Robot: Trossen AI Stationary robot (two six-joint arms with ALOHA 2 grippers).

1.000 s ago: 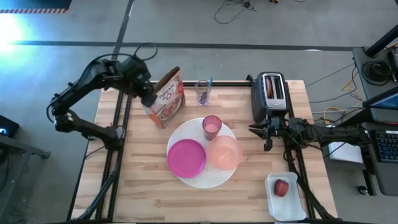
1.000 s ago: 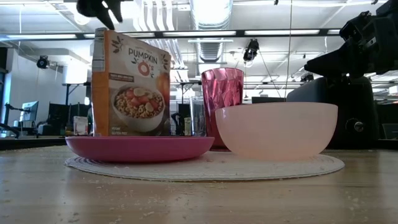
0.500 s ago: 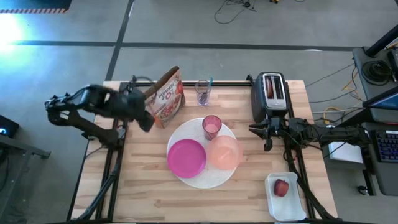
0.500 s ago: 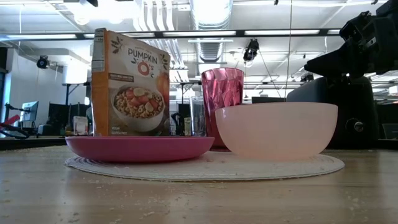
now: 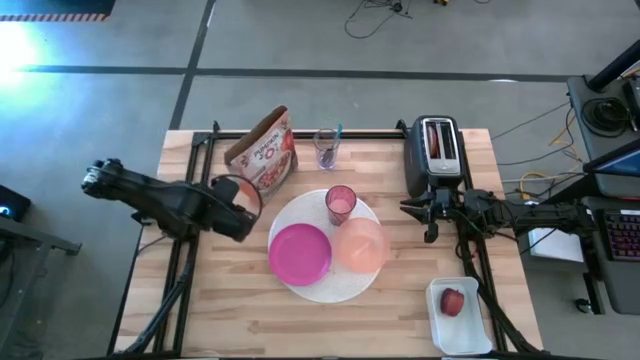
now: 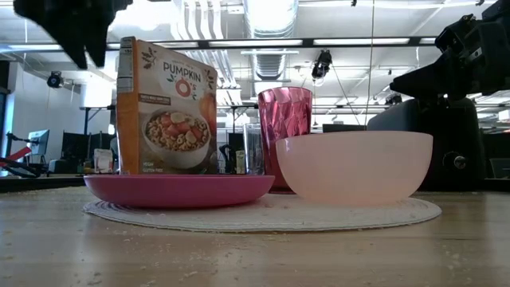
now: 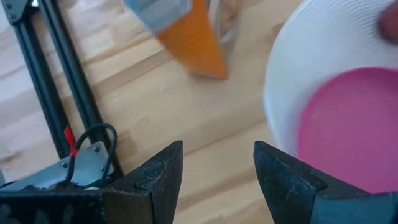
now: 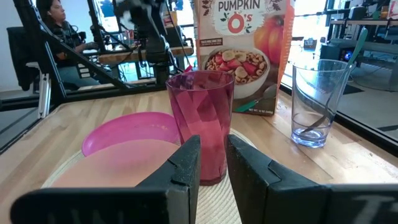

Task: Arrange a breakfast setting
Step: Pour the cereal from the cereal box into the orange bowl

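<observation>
Left tool: hangs over the worktop's left part, just left of the white plate, near the cereal box; its fingers stand apart with nothing between them.
Right tool: waits at the worktop's right side, just in front of the toaster; fingers close together with only a narrow gap, holding nothing.
White plate: large and round, lying flat near the middle of the worktop.
Magenta plate: smaller, resting on the white plate's left part.
Peach bowl: translucent, upright on the white plate, just right of the magenta plate.
Pink tumbler: upright at the white plate's far edge, just behind the bowl.
Cereal box: orange, reads "Pumpkin O's", stands behind the plates toward the left, its top flap open.
Clear glass: beside the box to its right, with a teal-handled spoon standing in it.
Toaster: dark and silver, at the far right of the worktop.
White tray: at the near right corner, holding a small red fruit.
Worktop: pale wooden planks in a black frame, dusted with small crumbs seen from the low view.
Room: grey floor with loose cables, ceiling ducts and strip lights, more benches behind; a seated person shows beyond the worktop.
</observation>
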